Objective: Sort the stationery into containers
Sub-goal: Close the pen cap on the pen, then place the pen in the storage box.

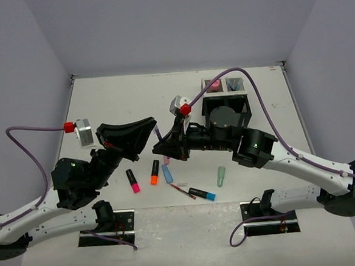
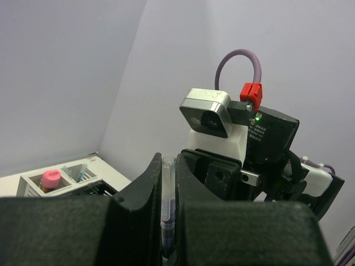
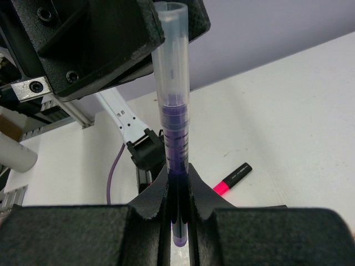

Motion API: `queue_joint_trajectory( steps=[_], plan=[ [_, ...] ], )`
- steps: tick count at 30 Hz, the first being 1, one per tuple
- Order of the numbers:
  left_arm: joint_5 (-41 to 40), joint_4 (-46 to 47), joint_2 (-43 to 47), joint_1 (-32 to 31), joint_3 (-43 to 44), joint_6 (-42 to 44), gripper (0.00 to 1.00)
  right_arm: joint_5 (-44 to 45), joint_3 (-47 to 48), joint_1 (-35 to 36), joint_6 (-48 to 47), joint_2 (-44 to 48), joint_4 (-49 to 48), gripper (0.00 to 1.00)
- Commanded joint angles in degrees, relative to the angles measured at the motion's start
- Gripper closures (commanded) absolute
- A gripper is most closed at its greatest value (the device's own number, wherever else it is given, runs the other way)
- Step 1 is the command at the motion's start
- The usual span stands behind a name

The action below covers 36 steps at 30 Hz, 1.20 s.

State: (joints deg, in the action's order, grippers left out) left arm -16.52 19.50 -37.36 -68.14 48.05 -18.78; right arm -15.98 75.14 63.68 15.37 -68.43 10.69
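Organizer (image 1: 223,87) sits far right on the worktop (image 1: 102,102). Both hands clamp one purple pen (image 3: 176,144) in mid-air: left hand (image 2: 168,221) on the clear cap, right hand (image 3: 178,221) on the barrel. Best to let one hand release cleanly and keep the pen upright. Right arm overhangs the organizer; loose highlighters (image 1: 154,172) lie underneath.

Organizer (image 1: 225,85) front compartments hidden behind right arm (image 1: 289,155).
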Motion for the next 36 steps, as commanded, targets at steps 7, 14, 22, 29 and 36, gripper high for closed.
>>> queue_joint_trajectory(
  steps=[7, 14, 22, 29, 36],
  plan=[
    [0.9, -28.8, -4.9, -1.6, 8.5, -0.2, 1.00, 4.1, -7.4, -2.0, 0.8, -1.8, -18.7, 1.00],
    [-1.1, -32.3, -6.7, -1.6, 15.2, 2.2, 0.41, 6.7, -7.6, -6.1, 5.5, -4.5, -18.2, 1.00],
    [-30.5, -43.4, -0.8, -1.6, 17.0, -4.8, 0.00, 16.7, -14.6, -21.9, 9.4, -3.5, -18.7, 1.00],
    [-36.0, -71.7, -1.4, -1.6, 16.0, -23.6, 0.00, 34.7, -9.2, -43.0, 8.8, -12.6, -16.7, 1.00],
    [-32.9, -70.9, 9.3, -1.6, 8.8, -20.4, 0.00, 38.6, 3.1, -53.8, 4.1, -28.2, -13.2, 0.99]
  ],
)
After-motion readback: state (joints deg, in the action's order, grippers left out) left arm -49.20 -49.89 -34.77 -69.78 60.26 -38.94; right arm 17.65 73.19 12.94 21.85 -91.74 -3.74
